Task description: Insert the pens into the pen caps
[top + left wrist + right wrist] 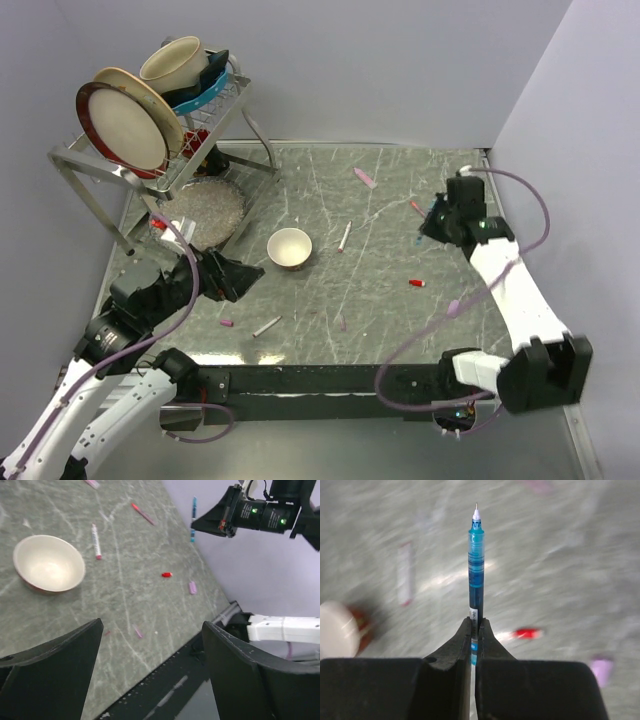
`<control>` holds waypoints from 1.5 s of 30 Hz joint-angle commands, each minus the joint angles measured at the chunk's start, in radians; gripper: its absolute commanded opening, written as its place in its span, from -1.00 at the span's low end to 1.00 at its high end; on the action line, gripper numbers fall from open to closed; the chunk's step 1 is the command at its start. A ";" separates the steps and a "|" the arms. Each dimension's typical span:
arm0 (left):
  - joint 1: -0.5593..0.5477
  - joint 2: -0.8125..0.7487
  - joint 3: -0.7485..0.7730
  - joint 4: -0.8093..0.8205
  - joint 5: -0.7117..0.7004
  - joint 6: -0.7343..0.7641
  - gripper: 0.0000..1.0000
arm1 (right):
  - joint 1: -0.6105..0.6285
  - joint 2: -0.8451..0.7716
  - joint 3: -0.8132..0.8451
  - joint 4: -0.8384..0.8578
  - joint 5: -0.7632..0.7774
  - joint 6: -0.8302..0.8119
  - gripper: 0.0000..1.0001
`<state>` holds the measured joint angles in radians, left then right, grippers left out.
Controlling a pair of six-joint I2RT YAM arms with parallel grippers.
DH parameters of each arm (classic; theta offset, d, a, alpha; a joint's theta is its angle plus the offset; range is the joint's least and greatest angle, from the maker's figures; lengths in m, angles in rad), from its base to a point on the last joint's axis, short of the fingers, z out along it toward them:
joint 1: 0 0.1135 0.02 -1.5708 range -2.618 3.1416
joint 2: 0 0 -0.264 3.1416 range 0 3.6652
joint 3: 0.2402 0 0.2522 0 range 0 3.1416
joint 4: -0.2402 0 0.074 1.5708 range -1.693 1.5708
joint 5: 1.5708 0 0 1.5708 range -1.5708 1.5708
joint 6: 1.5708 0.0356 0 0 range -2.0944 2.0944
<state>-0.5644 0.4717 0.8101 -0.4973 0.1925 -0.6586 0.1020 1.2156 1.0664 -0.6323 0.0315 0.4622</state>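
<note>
From above, I am holding my right gripper [432, 222] raised at the right of the frame over the grey marbled table [320, 290]. What it is gripping is too small to tell here. My left gripper [232, 276] is hovering at lower left, near the small cream bowl [290, 248]. A red cap [417, 283] is lying right of the bowl, and a pink cap [227, 323] is lying below my left gripper.

In the left wrist view, my left fingers [55, 670] are standing wide apart with nothing between them, two matte black wedges along the bottom edge. At upper right my other gripper is carrying the blue pen [193, 515]. A lilac cap [192, 587] is lying just right of the red one at mid-frame.

In the right wrist view, my fingertips are pressing together on the pen's lower barrel. The barrel is translucent teal plastic with a ribbed grip, narrowing to a white collar and a bare needle tip. The table behind is blurring.

I am judging the pickup done and the capping not yet begun. Next, my left gripper should be taking a cap and presenting its open end square to the nib. These smooth little tubes will likely roll or slip. I am seeing no blue cap.
</note>
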 commanded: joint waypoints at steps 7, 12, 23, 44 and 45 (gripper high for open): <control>-0.002 0.122 -0.118 0.424 0.395 -0.182 0.58 | 0.457 -0.398 -0.212 0.367 -0.280 0.409 -1.00; -0.003 0.217 -0.127 0.565 0.475 -0.240 0.46 | 0.663 -0.430 -0.250 0.525 -0.185 0.492 -1.00; -0.034 0.304 -0.180 0.832 0.576 -0.363 0.39 | 0.913 -0.338 -0.206 0.631 0.016 0.544 -1.00; -0.061 0.383 -0.108 0.798 0.576 -0.338 -0.04 | 0.946 -0.289 -0.154 0.692 0.010 0.535 -1.00; -0.063 0.386 -0.108 0.810 0.579 -0.348 -0.10 | 0.952 -0.283 -0.152 0.694 0.010 0.535 -1.00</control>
<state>-0.6205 0.8452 0.6502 0.2623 0.7509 -1.0111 1.0309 0.9253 0.8890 -0.0002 0.0429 0.9871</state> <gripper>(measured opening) 0.495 0.034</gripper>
